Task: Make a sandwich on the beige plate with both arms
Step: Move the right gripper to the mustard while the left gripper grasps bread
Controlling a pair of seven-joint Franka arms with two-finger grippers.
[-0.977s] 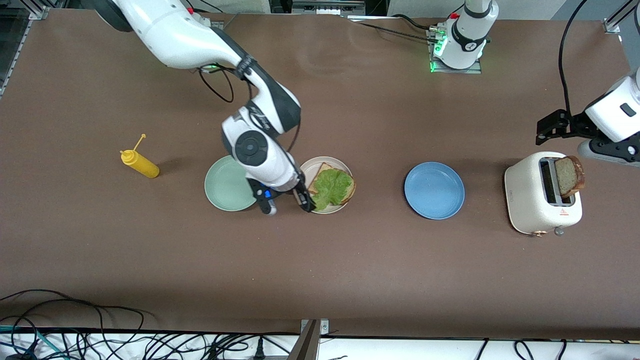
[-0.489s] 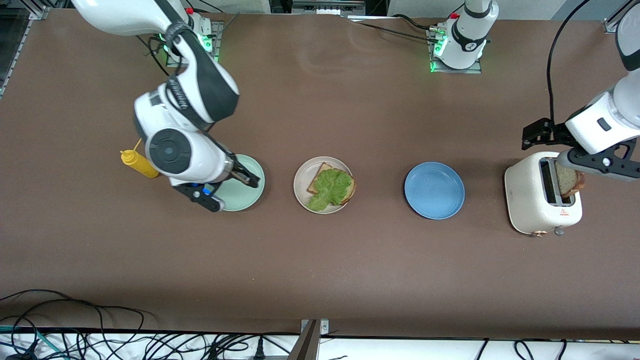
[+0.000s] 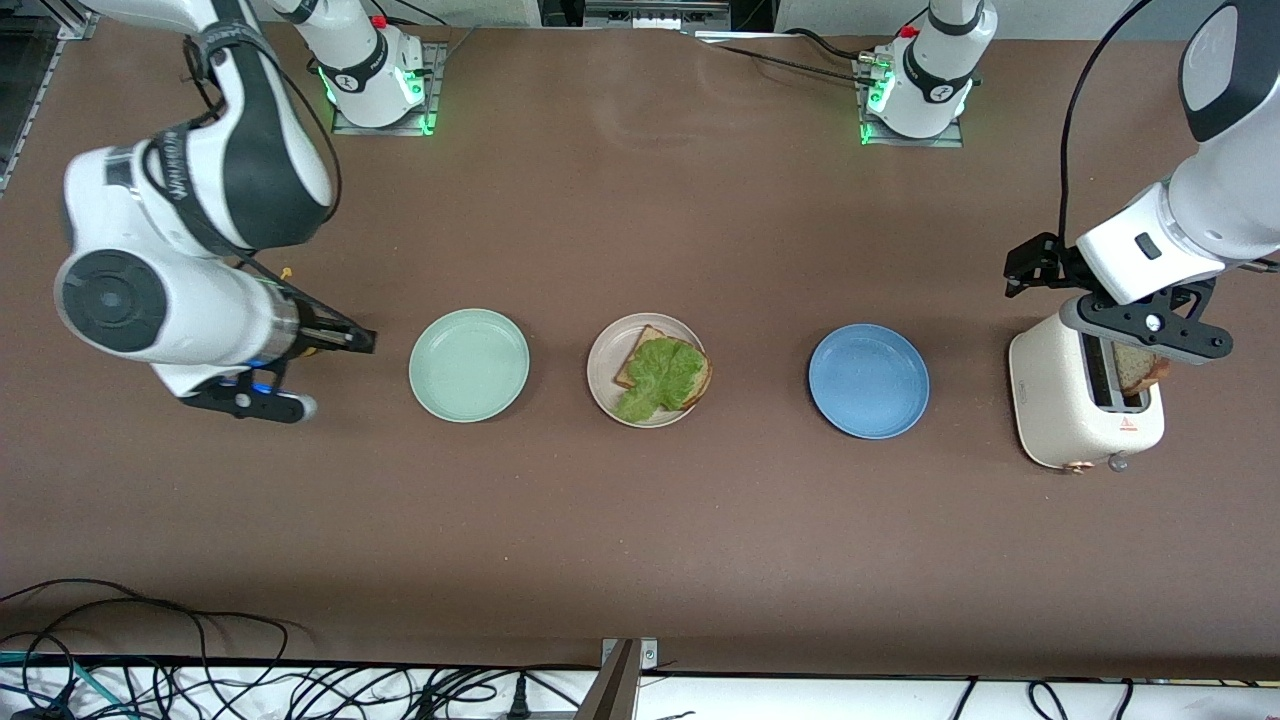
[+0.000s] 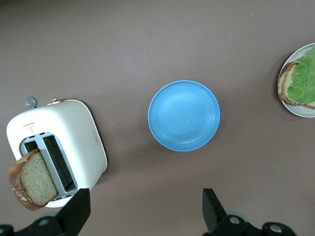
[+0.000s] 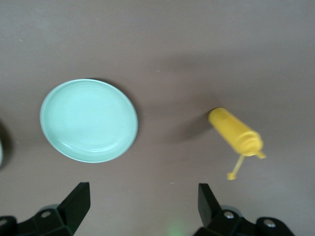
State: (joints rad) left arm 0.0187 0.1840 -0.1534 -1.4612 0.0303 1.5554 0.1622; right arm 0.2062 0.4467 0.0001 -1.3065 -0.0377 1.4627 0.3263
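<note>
Along the middle of the desk, nearest my front camera, I have three plates in a row: the mint plate toward the right arm's end, the beige plate in the centre, the blue plate toward the left arm's end. The beige plate carries one bread slice with the lettuce on top; I judge the sandwich lacks only its top slice.

That second slice stands upright in the toaster, at the left arm's end of the desk. Its flat faces run along the slot, so the long axis lies with the slot, and the jaws must straddle the thin way across it.

The left gripper hovers right over the toaster, jaws spread wide, holding nothing; in its wrist view the slice sits just off one finger, not between the two. I judge a small sideways shift and a descent are needed.

The right gripper, also wide open and empty, is sweeping past the yellow bottle toward the right arm's end. The left arm is plainly the nearer one for this pick.
</note>
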